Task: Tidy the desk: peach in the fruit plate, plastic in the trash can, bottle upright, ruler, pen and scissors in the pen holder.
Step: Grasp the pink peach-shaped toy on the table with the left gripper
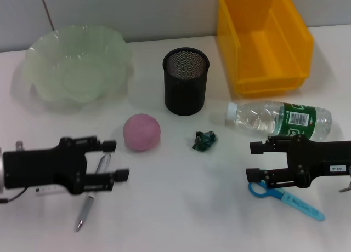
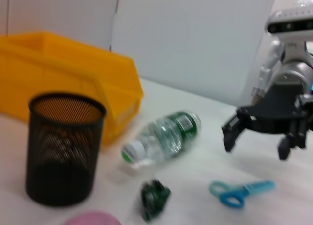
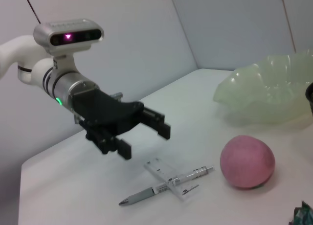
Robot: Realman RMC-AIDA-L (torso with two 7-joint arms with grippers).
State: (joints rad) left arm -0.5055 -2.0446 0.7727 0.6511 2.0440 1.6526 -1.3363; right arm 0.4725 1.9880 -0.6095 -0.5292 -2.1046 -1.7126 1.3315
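Observation:
A pink peach (image 1: pixel 142 132) lies in front of the green fruit plate (image 1: pixel 77 63). A black mesh pen holder (image 1: pixel 186 81) stands mid-table, with the yellow bin (image 1: pixel 263 38) to its right. A crumpled green plastic scrap (image 1: pixel 204 140) lies beside the peach. A clear bottle (image 1: pixel 279 119) lies on its side. My left gripper (image 1: pixel 119 160) is open and empty above a silver pen (image 1: pixel 90 200) and a clear ruler (image 3: pixel 161 171). My right gripper (image 1: pixel 252 160) is open and empty, just in front of the bottle and above the blue scissors (image 1: pixel 285 196).
The table's back edge meets a grey wall behind the plate and the bin. The bin's tall walls stand close to the pen holder. The peach and the plastic scrap lie between the two grippers.

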